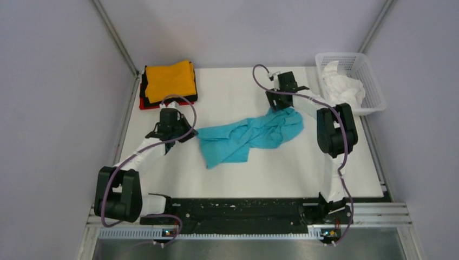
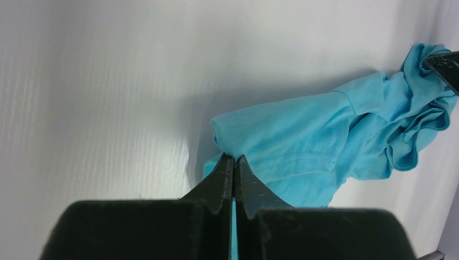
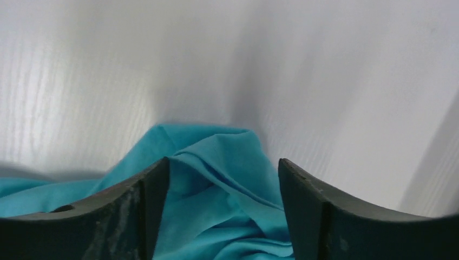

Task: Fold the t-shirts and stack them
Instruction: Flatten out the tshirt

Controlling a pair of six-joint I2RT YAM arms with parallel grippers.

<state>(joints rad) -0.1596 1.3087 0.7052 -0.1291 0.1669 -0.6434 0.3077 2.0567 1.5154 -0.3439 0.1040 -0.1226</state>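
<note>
White tabletop [image 1: 260,173], matt, enclosed by pale lilac walls.

Top view:
- teal t-shirt [image 1: 249,135], soft cloth, short-sleeved, crumpled lengthwise across the middle of the tabletop.
- Stack of folded t-shirts at the far left corner: orange t-shirt [image 1: 170,80] on top, black t-shirt [image 1: 144,86] beneath it, red t-shirt [image 1: 147,104] showing at the bottom near edge.
- white plastic lattice basket [image 1: 373,81] just off the far right corner, holding a crumpled white cloth [image 1: 341,86].
- left gripper [image 1: 189,132] at the left end of the teal t-shirt; right gripper [image 1: 279,105] at its far right end. Nothing lies between the teal t-shirt and the stack except the left arm.

Left wrist view:
- left gripper [image 2: 234,162], black fingers pressed together, pinching the left edge of the teal t-shirt [image 2: 303,146]; a strip of teal shows between them.
- Tip of the right gripper visible at the shirt's bunched far end.

Right wrist view:
- right gripper [image 3: 222,184], fingers spread, standing either side of a raised fold of the teal t-shirt [image 3: 216,157], not clamped on it. Bare tabletop beyond.
</note>
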